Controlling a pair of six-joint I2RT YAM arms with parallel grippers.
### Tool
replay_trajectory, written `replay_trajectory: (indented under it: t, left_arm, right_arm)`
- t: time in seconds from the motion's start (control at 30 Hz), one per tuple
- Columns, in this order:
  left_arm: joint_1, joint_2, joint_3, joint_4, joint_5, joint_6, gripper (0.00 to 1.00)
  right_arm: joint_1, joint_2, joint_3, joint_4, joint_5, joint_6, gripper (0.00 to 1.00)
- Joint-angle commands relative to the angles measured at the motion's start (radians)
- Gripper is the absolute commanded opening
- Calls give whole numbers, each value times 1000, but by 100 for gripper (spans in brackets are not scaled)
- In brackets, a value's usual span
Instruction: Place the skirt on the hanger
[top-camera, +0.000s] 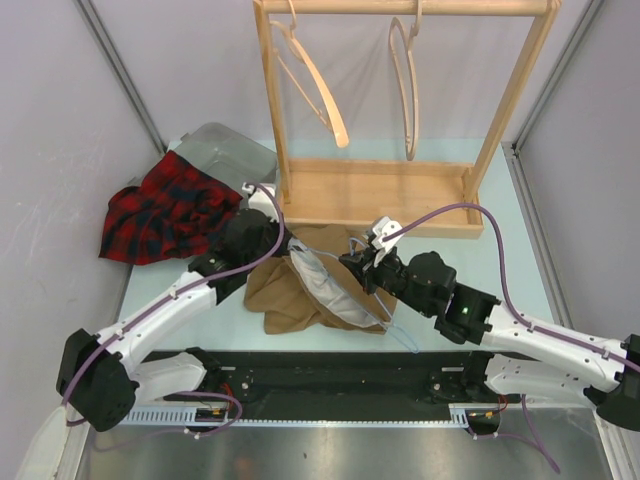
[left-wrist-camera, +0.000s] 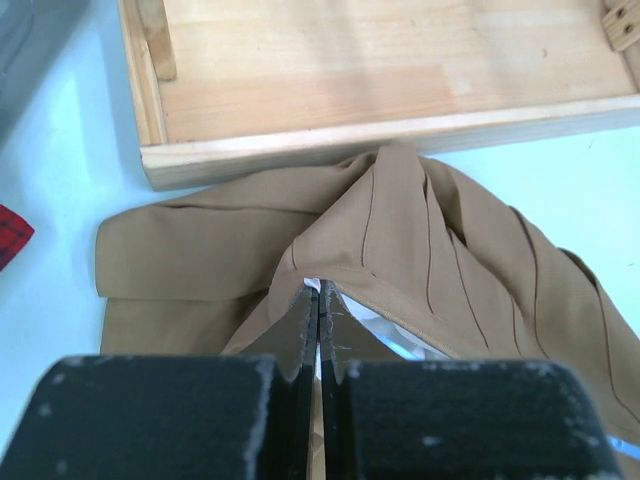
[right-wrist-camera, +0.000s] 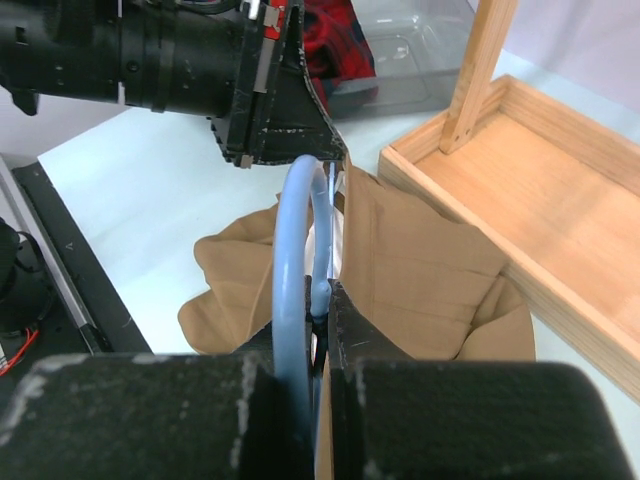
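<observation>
A tan skirt lies crumpled on the table in front of the wooden rack, its waistband lifted so the white lining shows. My left gripper is shut on the waistband edge of the skirt; in the top view the left gripper is at the skirt's upper left. My right gripper is shut on a light-blue wire hanger, held at the skirt's opening. In the top view the right gripper is at the skirt's right side, and a bit of the hanger shows below it.
A wooden rack stands behind the skirt, with two wooden hangers on its top bar. A red plaid garment lies at the left, partly over a clear plastic bin.
</observation>
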Motion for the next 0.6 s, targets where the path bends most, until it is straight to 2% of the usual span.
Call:
replay_trajectory:
  t: [0.0, 0.23, 0.47, 0.57]
  left_arm:
    - [17, 3, 66, 6, -9, 21, 0]
    - [39, 0, 86, -8, 37, 9, 0]
    - [50, 9, 112, 29, 327, 35, 0]
    - [50, 15, 112, 44, 404, 41, 0]
  right_arm:
    - [12, -35, 63, 33, -39, -11, 0]
    - [13, -25, 61, 48, -38, -28, 0]
    - [12, 55, 55, 137, -55, -37, 0]
    - [12, 99, 58, 188, -61, -37, 0]
